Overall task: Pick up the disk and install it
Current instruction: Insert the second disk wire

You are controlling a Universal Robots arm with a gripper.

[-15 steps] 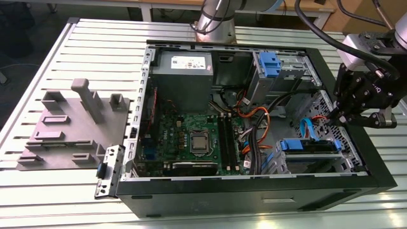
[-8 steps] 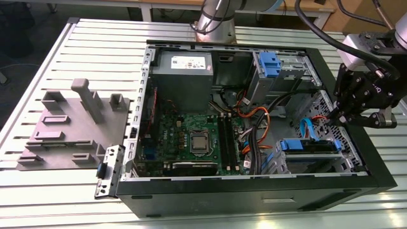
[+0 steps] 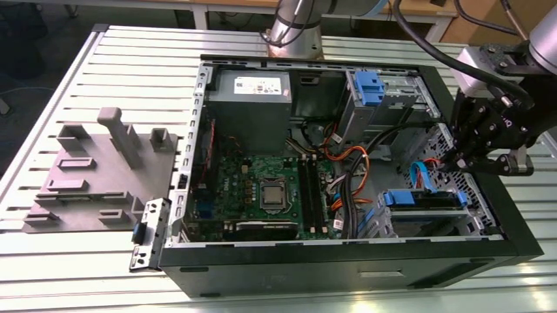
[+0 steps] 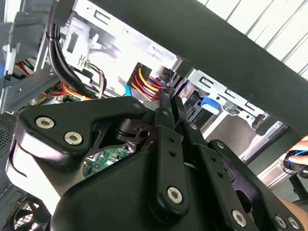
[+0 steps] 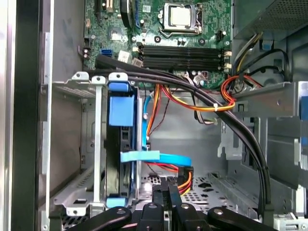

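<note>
The disk [image 5: 120, 144] sits edge-up in its drive cage [image 5: 72, 144] at the near right corner of the computer case [image 3: 348, 261], blue rails showing. The end effector [image 5: 167, 195], fingers closed on a black power connector, hangs just beside it. Judged: installation nearly done; next calls for plugging that connector into the disk.

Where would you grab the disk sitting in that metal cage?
Probably by the blue rail on the exposed edge of the disk, coming in from the case's open side, because the cage walls cover its flat faces.
</note>
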